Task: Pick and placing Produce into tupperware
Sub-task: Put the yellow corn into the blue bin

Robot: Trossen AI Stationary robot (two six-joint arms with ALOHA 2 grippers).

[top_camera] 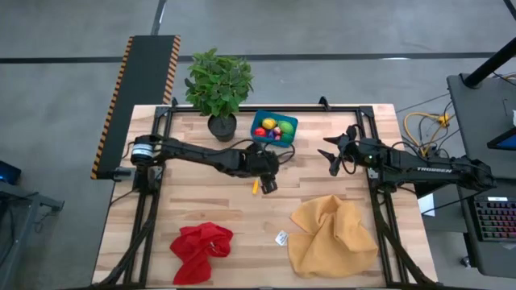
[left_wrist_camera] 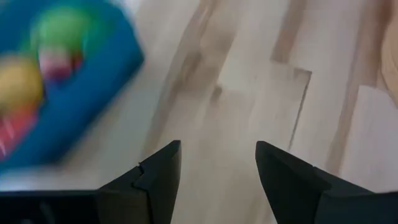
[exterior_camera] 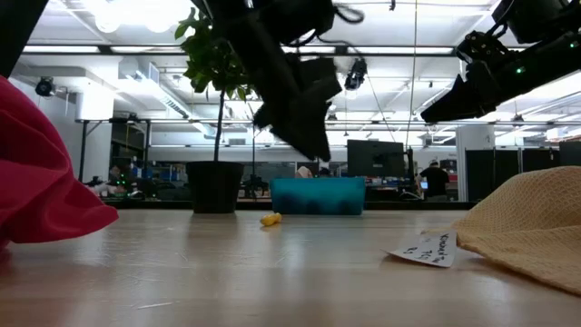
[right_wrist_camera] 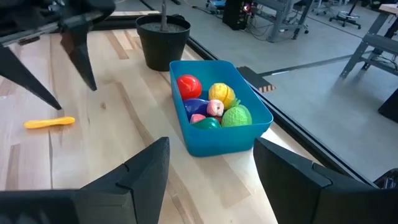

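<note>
The teal tupperware sits near the table's far edge, next to the plant pot, and holds several toy produce pieces in red, yellow, green, pink and purple. One small yellow-orange produce piece lies alone on the wood, also seen in the right wrist view. My left gripper hovers open above the table, just right of that piece and nearer than the tub. Nothing is between its fingers. My right gripper hangs open in the air to the right of the tub.
A leafy potted plant stands left of the tub at the far edge. A red cloth and a mustard-yellow cloth lie near the near edge, with a small white tag between them. Bare wood lies around the loose piece.
</note>
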